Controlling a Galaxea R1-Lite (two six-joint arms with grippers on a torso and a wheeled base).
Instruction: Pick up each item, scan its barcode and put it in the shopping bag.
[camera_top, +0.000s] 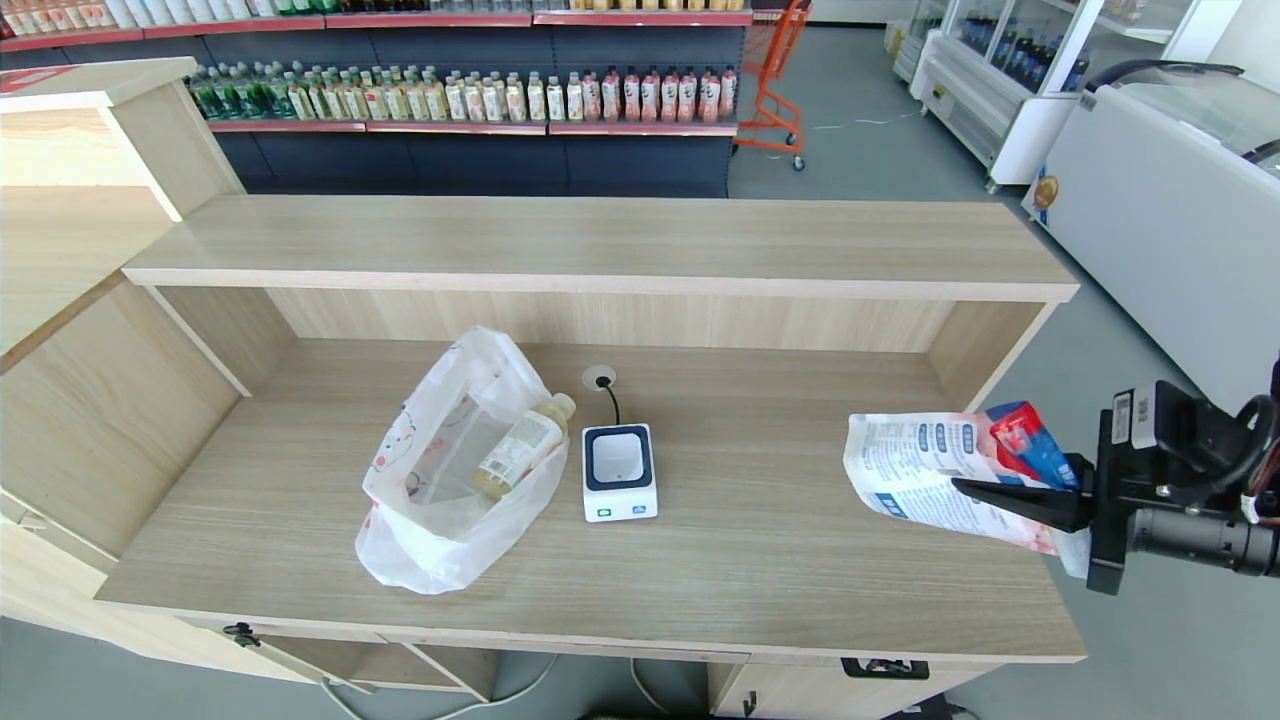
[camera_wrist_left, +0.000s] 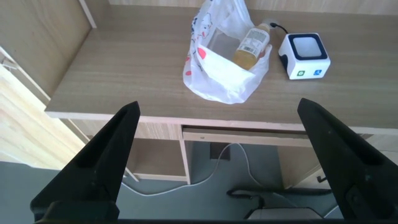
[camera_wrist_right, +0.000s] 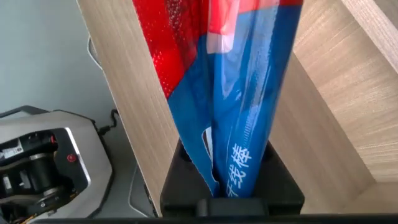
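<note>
- The right gripper is clamping the packet by its red-and-blue end and holding it above the right end of the counter, well apart from the scanner.
- The left gripper is hanging empty with its fingers spread, off the counter's front edge and facing the shopping bag.
- The shopping bag is lying just beside the scanner, on its left, with a bottle already inside.
- Assessment: the packet is awaiting its scan, and bagging is not yet due.
- Which panel is carrying the barcode cannot be told. That panel should be turned to face down over the scanner window, level and close without touching.
- Risk: the packet is hanging soft from a one-end grip, so a low pass could be knocking the scanner or catching its cable.
</note>
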